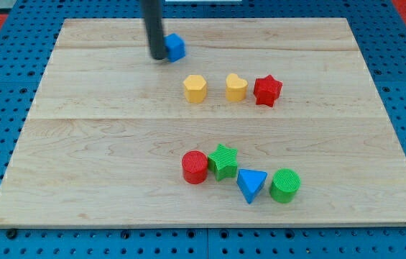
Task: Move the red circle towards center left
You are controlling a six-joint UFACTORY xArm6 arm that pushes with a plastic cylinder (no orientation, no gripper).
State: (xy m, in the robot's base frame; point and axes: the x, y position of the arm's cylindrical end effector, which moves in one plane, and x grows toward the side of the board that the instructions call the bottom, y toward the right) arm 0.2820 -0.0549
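Near the view's top, left of centre: my tip [157, 57] planted on the pale wooden board [80, 144], touching the left side of a small blue block [176, 47] of unclear shape; just a bare rod, so nothing to spread or pinch. Further right, mid-board: yellow hexagon block [195, 88], yellow heart block [236, 87], red star block [267, 91]. Lower down, well apart from my tip: red circle block [195, 167] touching green star block [223, 161], then blue triangle block [251, 185], green circle block [285, 185].
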